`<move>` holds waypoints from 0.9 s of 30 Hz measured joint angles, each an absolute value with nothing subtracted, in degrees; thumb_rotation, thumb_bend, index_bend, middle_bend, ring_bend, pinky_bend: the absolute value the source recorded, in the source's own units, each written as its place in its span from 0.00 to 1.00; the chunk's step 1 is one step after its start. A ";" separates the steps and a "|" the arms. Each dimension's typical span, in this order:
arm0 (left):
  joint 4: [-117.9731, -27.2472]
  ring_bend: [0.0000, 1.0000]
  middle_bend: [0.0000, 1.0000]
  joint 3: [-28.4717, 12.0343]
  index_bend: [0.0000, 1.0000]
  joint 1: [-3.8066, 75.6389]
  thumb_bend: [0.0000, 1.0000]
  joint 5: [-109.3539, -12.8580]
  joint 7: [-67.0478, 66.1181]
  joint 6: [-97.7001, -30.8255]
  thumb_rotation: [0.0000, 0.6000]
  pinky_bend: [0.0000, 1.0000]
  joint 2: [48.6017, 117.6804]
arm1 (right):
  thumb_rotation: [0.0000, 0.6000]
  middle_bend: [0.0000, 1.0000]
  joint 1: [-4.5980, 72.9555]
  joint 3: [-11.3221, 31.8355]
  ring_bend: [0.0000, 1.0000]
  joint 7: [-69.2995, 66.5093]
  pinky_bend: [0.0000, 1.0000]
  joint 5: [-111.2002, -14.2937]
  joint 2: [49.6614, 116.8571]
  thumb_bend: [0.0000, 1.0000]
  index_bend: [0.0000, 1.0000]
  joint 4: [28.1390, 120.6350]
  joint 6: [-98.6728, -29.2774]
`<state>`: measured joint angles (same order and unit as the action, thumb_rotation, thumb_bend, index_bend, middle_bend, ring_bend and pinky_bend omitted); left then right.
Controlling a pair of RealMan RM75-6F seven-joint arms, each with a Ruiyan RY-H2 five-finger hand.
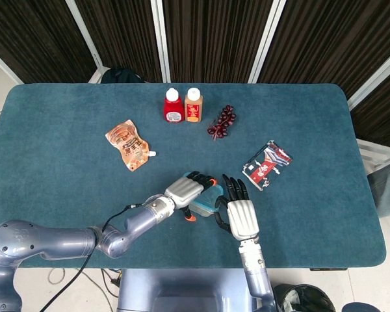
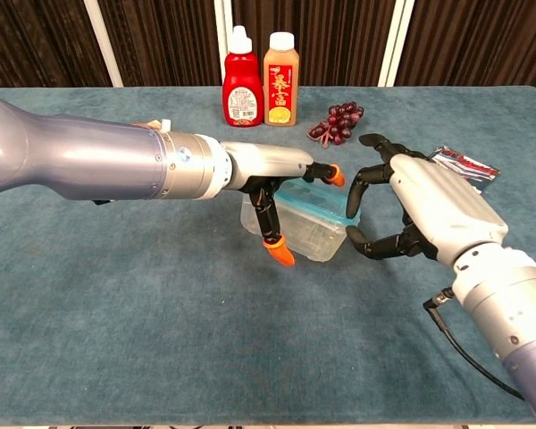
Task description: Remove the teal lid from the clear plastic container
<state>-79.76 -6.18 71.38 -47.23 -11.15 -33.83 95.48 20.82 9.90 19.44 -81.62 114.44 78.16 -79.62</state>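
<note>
Teal table point(image 1: 65, 123): bottles point(image 1: 183, 105), grapes point(image 1: 222, 122), pouch point(image 1: 129, 145), packet point(image 1: 266, 164), container point(image 2: 297, 232)

Teal lid point(image 2: 317, 201), clear container point(image 2: 299, 234).

head view looks down from above, chest view low, both sharing the table point(image 1: 65, 130)

The clear plastic container point(image 2: 302, 232) sits on the table's near middle, tilted. Its teal lid point(image 2: 314, 198) is on top, slanting up toward the left.
</note>
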 measured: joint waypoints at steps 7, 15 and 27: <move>-79.54 0.00 0.00 -6.73 0.00 71.03 0.00 -44.75 -12.36 -36.62 1.00 0.00 95.53 | 1.00 0.07 20.77 9.62 0.00 18.84 0.00 -82.28 113.93 0.60 0.70 78.12 -80.05; -80.14 0.00 0.00 -8.10 0.00 70.20 0.00 -39.86 -15.16 -42.74 1.00 0.00 96.51 | 1.00 0.08 20.66 9.18 0.00 18.16 0.00 -82.86 112.94 0.60 0.70 78.26 -80.21; -80.27 0.00 0.00 -12.53 0.00 67.18 0.00 -39.45 -15.23 -51.54 1.00 0.00 99.07 | 1.00 0.08 21.06 9.31 0.00 17.70 0.00 -84.07 112.62 0.60 0.71 79.48 -80.77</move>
